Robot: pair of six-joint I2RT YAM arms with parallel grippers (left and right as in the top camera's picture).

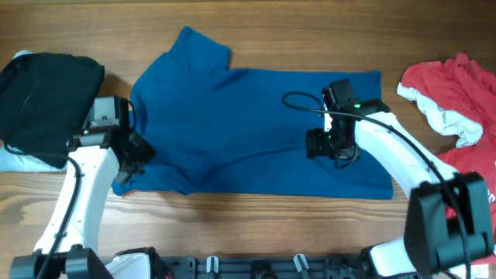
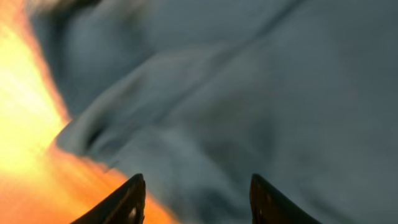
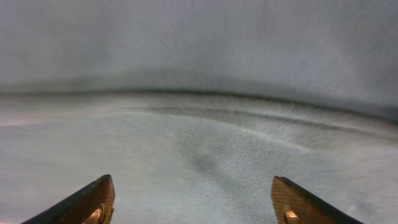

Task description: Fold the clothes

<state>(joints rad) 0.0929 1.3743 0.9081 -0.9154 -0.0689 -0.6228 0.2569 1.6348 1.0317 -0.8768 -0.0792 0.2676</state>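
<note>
A dark blue T-shirt (image 1: 240,124) lies spread flat across the middle of the wooden table, one sleeve up at the back left. My left gripper (image 1: 138,155) is open over the shirt's left front corner; the left wrist view shows its fingers (image 2: 196,199) apart above a cloth edge (image 2: 205,118) beside bare wood. My right gripper (image 1: 325,147) is open over the shirt's right half; the right wrist view shows its fingers (image 3: 193,202) wide apart close above flat cloth (image 3: 205,93) with a shallow crease.
A black garment (image 1: 46,97) is piled at the far left, with pale cloth under it. Red clothes with white parts (image 1: 457,93) lie heaped at the right edge. Bare wood (image 1: 232,232) runs along the front.
</note>
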